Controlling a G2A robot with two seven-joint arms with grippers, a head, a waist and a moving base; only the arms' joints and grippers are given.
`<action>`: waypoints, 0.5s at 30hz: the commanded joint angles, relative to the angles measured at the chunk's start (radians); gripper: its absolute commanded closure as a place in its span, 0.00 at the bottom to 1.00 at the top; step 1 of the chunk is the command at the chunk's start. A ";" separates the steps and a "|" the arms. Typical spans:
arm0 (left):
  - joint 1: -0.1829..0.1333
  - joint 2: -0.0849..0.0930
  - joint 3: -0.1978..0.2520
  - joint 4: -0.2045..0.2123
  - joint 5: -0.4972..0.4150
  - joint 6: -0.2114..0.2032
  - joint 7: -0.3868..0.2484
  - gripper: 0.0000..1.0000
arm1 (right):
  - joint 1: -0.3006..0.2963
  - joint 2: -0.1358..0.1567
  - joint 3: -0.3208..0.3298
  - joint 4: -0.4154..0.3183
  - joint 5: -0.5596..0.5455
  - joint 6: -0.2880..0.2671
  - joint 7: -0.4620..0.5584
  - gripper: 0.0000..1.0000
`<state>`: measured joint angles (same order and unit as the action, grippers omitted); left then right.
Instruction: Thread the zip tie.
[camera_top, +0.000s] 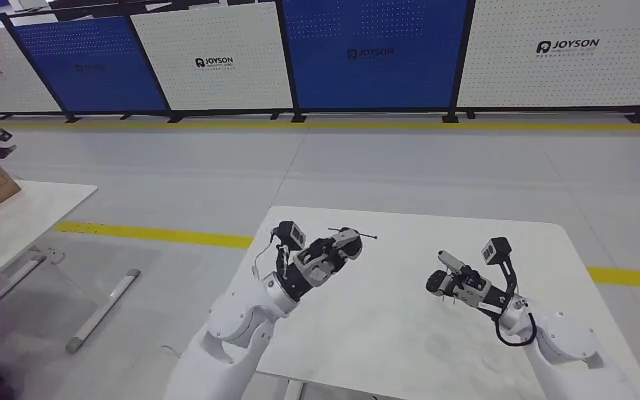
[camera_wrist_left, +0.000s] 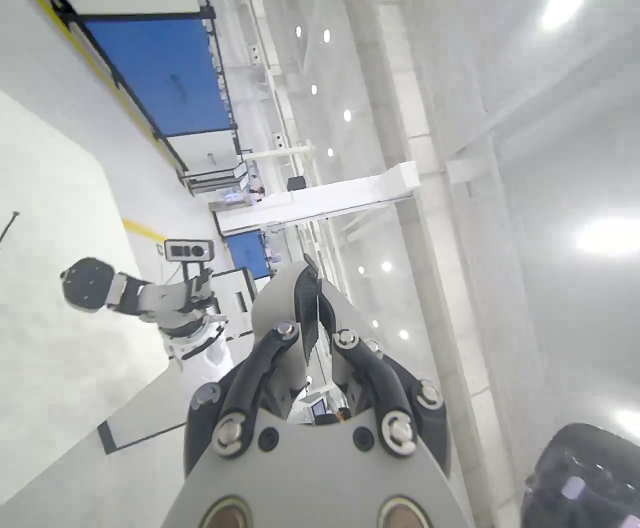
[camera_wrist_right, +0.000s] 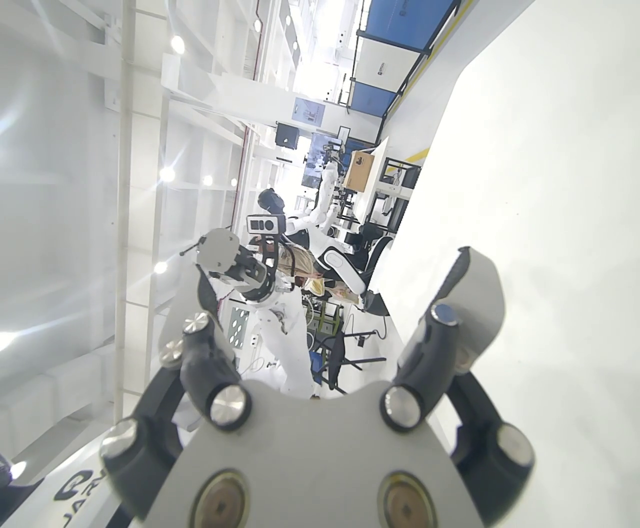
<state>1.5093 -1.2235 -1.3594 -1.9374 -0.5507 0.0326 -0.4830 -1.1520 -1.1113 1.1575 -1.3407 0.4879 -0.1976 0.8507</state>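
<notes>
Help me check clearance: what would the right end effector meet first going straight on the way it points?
Nothing near; the way looks free above the table. Farther on, roughly in line, is the left end effector holding the zip tie, though depth is unclear.

A robotics lab hall: pegboard partitions (camera_top: 375, 55), yellow floor line (camera_top: 150, 235), another robot (camera_wrist_right: 327, 182) beyond.

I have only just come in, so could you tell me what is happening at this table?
A two-armed robot is set to thread a zip tie. Its left gripper is shut on the thin black zip tie, holding it above the white table. The right gripper is open and empty, apart from the left one. The tie looks not yet threaded.
</notes>
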 joint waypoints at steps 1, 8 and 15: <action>-0.005 0.000 0.025 0.019 0.037 0.006 0.001 1.00 | 0.000 0.000 0.000 0.000 0.000 0.000 0.000 0.00; -0.021 0.002 0.076 0.070 0.128 0.006 0.015 1.00 | 0.000 0.000 0.000 0.000 0.000 0.000 0.000 0.00; -0.025 0.005 0.085 0.082 0.239 -0.015 0.047 1.00 | 0.000 0.000 0.000 0.000 0.000 0.000 0.000 0.00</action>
<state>1.4841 -1.2180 -1.2737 -1.8550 -0.3064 0.0164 -0.4347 -1.1520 -1.1113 1.1575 -1.3407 0.4879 -0.1976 0.8507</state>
